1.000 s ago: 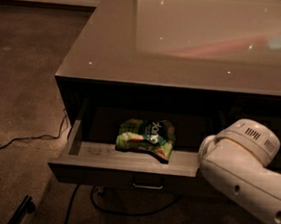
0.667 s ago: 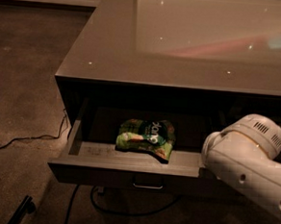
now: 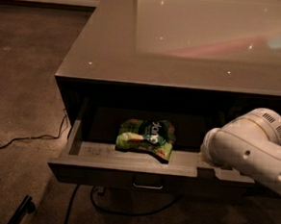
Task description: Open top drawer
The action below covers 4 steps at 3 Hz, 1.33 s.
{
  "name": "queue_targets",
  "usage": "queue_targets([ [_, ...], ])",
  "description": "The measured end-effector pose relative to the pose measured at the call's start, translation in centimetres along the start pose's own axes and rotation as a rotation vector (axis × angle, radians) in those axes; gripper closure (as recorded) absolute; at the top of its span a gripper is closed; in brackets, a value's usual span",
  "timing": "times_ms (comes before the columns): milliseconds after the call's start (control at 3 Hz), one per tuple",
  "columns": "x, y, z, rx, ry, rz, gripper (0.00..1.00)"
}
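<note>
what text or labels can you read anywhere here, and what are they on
Green snack bag in the top drawer: white lettering on a dark patch, too blurred to read.
White arm at the drawer's right end: no markings; the claw is out of sight.
Nothing else bears text.

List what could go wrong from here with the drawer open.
The gripper is out of sight; only the white arm shows, across the right front edge of the top drawer, so a careless move could knock the drawer. The green snack bag inside could slide if the drawer jolts. Cables lie on the floor under the drawer and could snag.
</note>
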<state>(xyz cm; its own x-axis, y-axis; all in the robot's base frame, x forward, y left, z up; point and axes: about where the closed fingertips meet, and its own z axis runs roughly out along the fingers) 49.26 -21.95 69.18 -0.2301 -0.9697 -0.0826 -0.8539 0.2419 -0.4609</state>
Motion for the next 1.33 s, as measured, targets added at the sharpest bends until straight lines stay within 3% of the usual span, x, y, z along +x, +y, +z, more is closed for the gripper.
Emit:
queue_targets([
  [333, -0.31, 0.20, 1.36, -0.060, -0.042, -0.014, 1.00],
  [1000, -0.42, 0.26, 1.30, -0.060, -0.045, -0.025, 0.58],
  [1333, -1.19, -0.25, 1.35, -0.054, -0.079, -0.020, 0.52],
])
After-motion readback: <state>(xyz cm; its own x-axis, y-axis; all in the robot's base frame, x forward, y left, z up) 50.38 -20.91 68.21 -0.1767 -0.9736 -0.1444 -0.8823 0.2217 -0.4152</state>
